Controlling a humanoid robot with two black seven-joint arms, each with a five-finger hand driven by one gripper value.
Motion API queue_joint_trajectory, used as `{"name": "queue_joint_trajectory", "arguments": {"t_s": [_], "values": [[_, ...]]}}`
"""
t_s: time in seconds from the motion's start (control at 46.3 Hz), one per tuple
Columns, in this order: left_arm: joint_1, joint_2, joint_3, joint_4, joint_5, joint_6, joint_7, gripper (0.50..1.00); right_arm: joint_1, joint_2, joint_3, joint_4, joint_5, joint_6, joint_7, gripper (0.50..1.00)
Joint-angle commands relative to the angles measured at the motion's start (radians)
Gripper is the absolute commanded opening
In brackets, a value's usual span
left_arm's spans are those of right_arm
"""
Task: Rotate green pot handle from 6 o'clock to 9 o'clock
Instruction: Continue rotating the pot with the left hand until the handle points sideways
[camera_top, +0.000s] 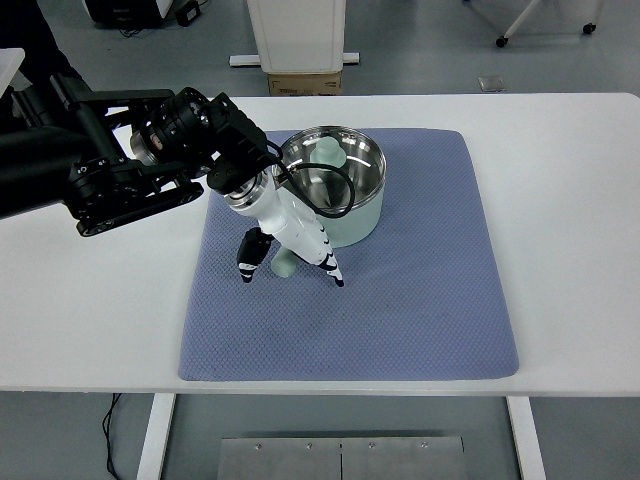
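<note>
In the top view, a pale green pot (340, 185) with a shiny steel inside stands on the far left part of a blue-grey quilted mat (400, 300), which lies on a white table (90, 310). The pot's stubby green handle (285, 264) sticks out from the near-left of the pot body, pointing roughly toward the near edge of the table, a little leftward.

The left arm comes in from the picture's left edge, black and bulky, and ends in a white left hand (290, 255) with black-tipped fingers (248, 262) reaching down beside the pot. The fingers are spread, one group on the left of the handle and another on its right, so the handle sits between them. Whether they press on it cannot be told from here. A black cable (335, 190) loops from the wrist across the pot's rim.
</note>
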Motion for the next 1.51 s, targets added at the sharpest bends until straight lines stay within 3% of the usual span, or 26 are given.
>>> {"name": "queue_joint_trajectory", "arguments": {"t_s": [0.0, 0.626, 1.489], "values": [[-0.007, 0.006, 0.009, 0.000, 0.000, 0.000, 0.000, 1.000, 0.000, 0.000, 0.000, 0.000, 0.000, 0.000, 0.000, 1.000], [-0.007, 0.034, 0.063, -0.001, 0.000, -0.002, 0.000, 1.000, 0.000, 0.000, 0.000, 0.000, 0.000, 0.000, 0.000, 1.000], [-0.038, 0.169, 0.123, 0.003, 0.000, -0.002, 0.000, 1.000, 0.000, 0.000, 0.000, 0.000, 0.000, 0.000, 0.000, 1.000]]}}
